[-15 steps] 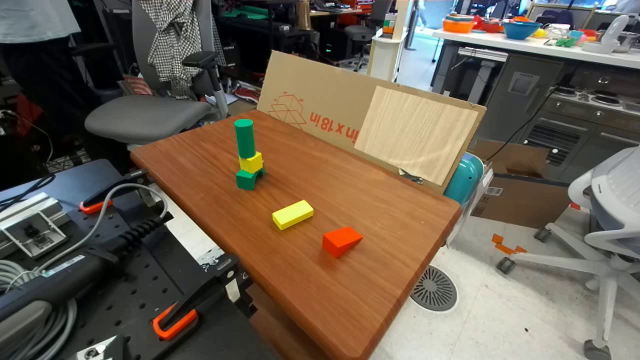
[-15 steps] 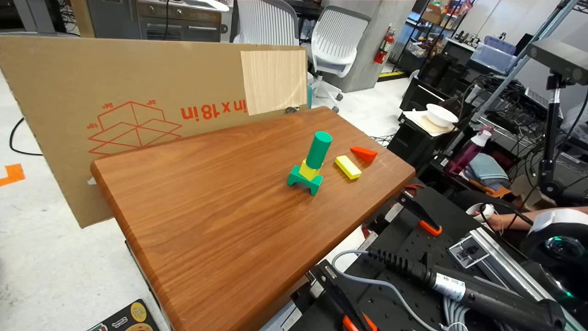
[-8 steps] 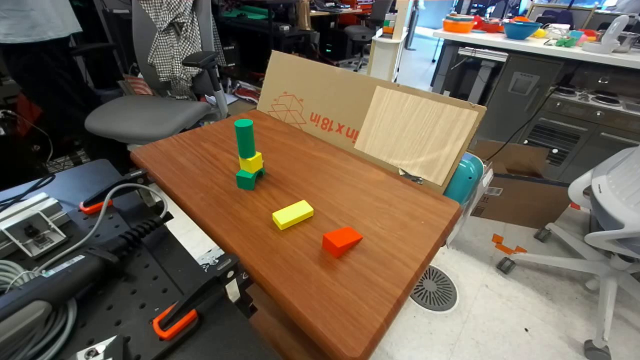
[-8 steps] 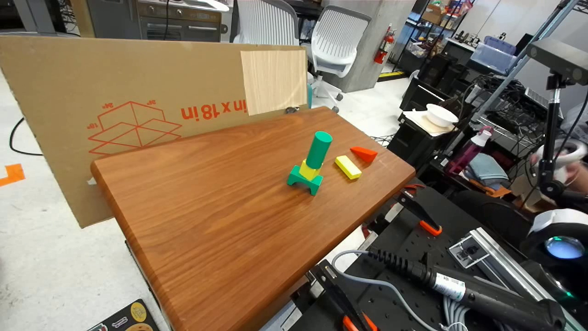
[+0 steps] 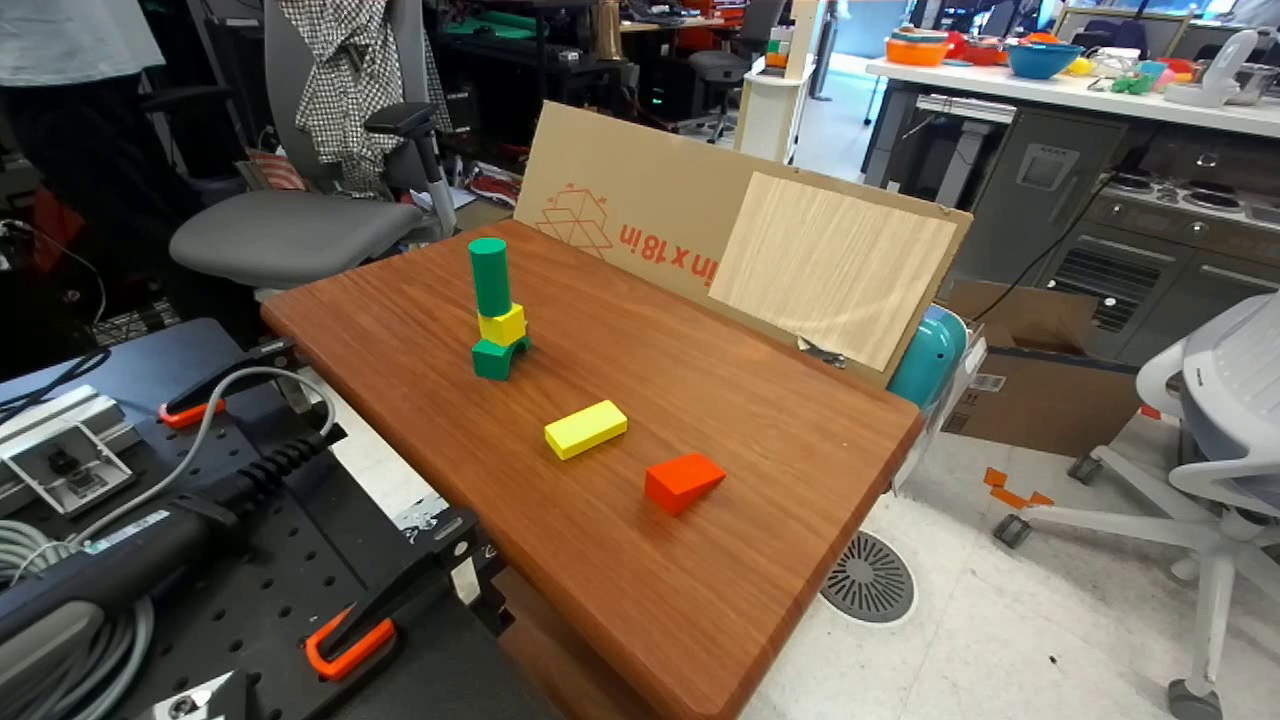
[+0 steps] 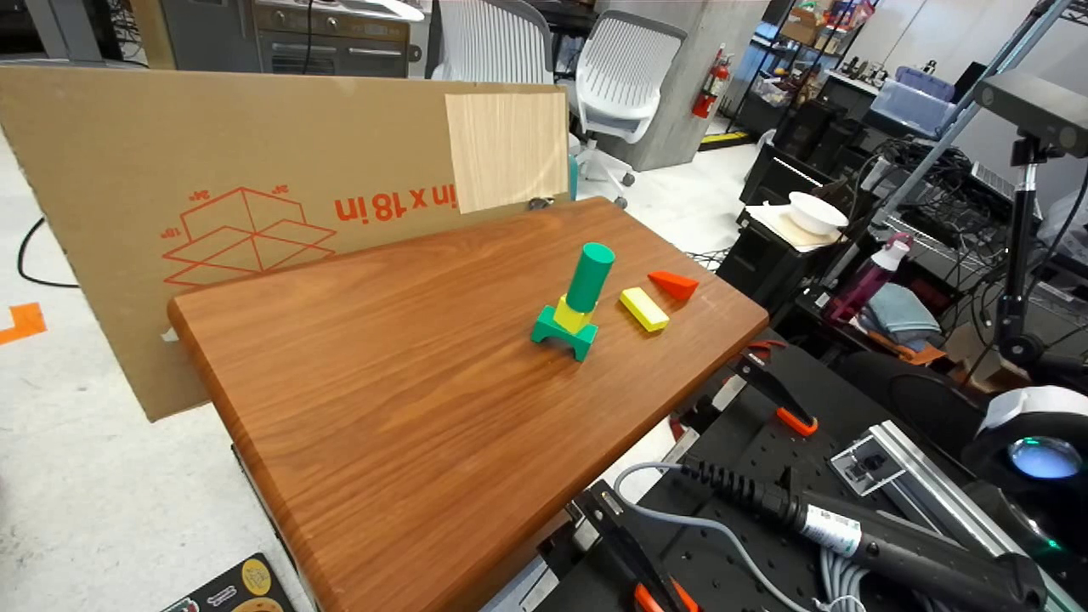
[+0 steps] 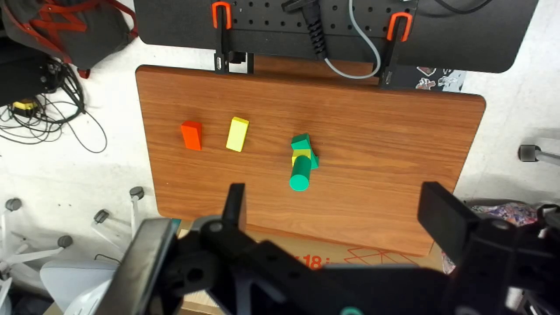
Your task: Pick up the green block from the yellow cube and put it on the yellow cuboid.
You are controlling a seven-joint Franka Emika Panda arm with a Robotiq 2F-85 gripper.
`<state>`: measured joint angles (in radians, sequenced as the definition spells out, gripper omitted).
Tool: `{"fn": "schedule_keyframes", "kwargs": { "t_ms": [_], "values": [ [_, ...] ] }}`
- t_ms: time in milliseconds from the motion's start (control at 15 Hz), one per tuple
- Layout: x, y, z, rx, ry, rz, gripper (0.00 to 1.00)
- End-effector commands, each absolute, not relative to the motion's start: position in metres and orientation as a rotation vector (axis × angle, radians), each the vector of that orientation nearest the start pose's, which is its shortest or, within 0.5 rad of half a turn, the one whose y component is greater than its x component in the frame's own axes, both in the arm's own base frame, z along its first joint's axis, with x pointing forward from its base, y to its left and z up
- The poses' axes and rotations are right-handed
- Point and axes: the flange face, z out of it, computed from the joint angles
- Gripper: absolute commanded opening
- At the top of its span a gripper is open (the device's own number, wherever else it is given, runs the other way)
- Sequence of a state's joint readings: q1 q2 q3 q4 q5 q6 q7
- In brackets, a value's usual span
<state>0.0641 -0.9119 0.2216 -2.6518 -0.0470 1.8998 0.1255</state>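
The green block [image 5: 490,279] is an upright cylinder standing on the yellow cube [image 5: 503,325], which rests on a green arch block [image 5: 493,359]. The same stack shows in an exterior view with the green block [image 6: 590,278] on top, and in the wrist view, where the green block [image 7: 300,174] partly hides the yellow cube [image 7: 301,152]. The yellow cuboid [image 5: 586,430] lies flat on the table apart from the stack; it also shows in the wrist view [image 7: 237,134]. My gripper [image 7: 333,188] is wide open and empty, high above the table. It is out of view in both exterior views.
A red-orange wedge [image 5: 684,482] lies near the yellow cuboid on the wooden table [image 5: 780,430]. A cardboard sheet [image 6: 255,170] stands along one long table edge. A black bench [image 7: 271,26] with orange-handled clamps and a cable adjoins the opposite edge.
The blocks have not moved. In an exterior view, a person's hand at the right edge has moved up and out of view.
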Motion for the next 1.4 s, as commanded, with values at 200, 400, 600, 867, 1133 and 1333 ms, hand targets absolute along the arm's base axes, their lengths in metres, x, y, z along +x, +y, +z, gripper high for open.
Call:
{"fn": "schedule_keyframes", "kwargs": {
  "t_ms": [200, 400, 600, 867, 1133, 1333],
  "values": [
    [0.288, 0.087, 0.512, -3.317, -0.167, -0.300, 1.00],
    [0.288, 0.087, 0.512, -3.317, -0.167, -0.300, 1.00],
    [0.294, 0.084, 0.505, -3.304, -0.178, -0.295, 1.00],
    [0.316, 0.077, 0.475, -3.269, -0.227, -0.288, 1.00],
    [0.345, 0.064, 0.432, -3.199, -0.262, -0.308, 1.00],
    [0.372, 0.045, 0.391, -3.142, -0.303, -0.284, 1.00]
  ]
}}
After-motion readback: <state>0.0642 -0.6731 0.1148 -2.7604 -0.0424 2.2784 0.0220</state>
